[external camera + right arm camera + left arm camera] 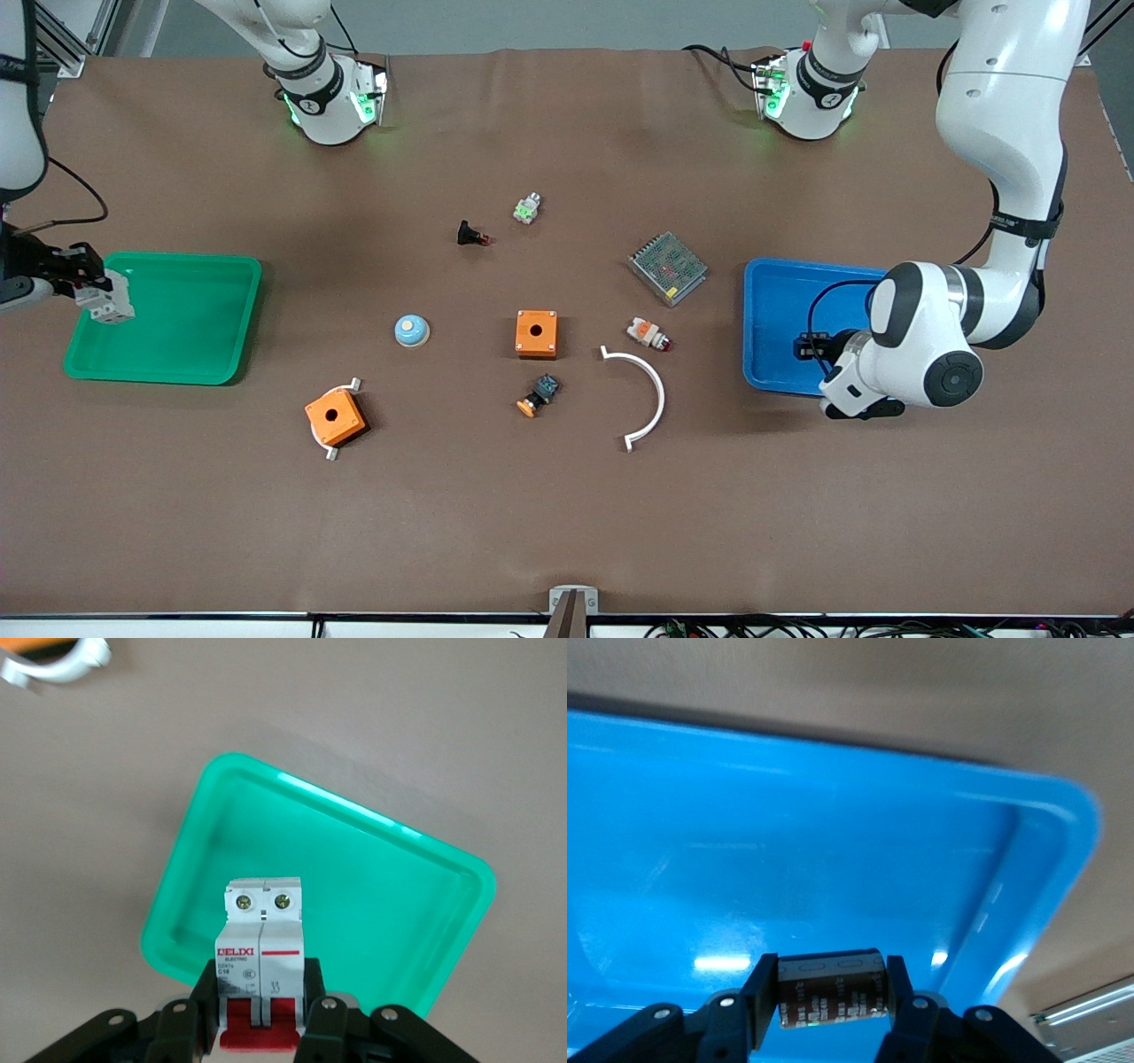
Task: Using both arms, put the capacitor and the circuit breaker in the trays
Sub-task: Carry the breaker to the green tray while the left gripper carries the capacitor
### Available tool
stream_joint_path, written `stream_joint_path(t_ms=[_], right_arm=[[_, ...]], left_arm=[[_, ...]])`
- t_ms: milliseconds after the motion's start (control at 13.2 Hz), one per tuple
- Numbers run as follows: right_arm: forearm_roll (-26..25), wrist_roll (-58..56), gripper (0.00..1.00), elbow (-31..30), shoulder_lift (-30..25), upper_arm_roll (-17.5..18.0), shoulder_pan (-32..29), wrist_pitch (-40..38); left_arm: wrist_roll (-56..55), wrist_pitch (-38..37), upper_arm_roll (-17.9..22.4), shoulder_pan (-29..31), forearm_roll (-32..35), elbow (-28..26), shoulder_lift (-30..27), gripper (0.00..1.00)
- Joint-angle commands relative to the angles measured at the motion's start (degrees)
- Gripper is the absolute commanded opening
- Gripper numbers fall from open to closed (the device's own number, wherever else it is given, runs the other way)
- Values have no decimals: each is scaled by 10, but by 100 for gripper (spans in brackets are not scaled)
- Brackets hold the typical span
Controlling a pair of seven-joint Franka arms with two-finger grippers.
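My right gripper [261,997] is shut on the circuit breaker [261,943], a white-grey block with red toggles. It holds the breaker in the air over the green tray [354,895]. In the front view the gripper [84,282] and breaker [111,303] hang over the tray's [177,354] rim at the right arm's end of the table. My left gripper [831,997] is shut on the capacitor [831,985], a small dark cylinder with printed text. It holds the capacitor in the air over the blue tray [833,815]. In the front view the left arm mostly hides that gripper [811,346] over the blue tray [780,310].
Between the trays lie two orange boxes [536,334] [335,416], a blue-white dome [412,330], a mesh-covered unit [668,268], a white arc [642,399], a white-orange switch [648,334], an orange-capped button [539,395], a black red-tipped part [471,235] and a small white-green part [527,208].
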Motion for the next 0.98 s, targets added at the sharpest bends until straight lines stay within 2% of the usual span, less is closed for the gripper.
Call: stream_joint_path(t_ms=[0,152,455,606,909], right_arm=[[0,-35,2,2,46,16,-26,32],[1,-47,3,-4,69,16,-30,51],[7,-34,1,-31,109,16,-29,106],[7,-10,1,-57,112,16,-24,146],[7,20,2,-65,117,16,-9,161]], left_arm=[[19,5,-5,4,1,-12,16,6],[34,5,-5,15,5,-11,30,26],[53,5,-6,18,5,-6,32,85],[51,5,-6,13,5,9,16,99],[41,7,-7,10,13,27,-39,100]])
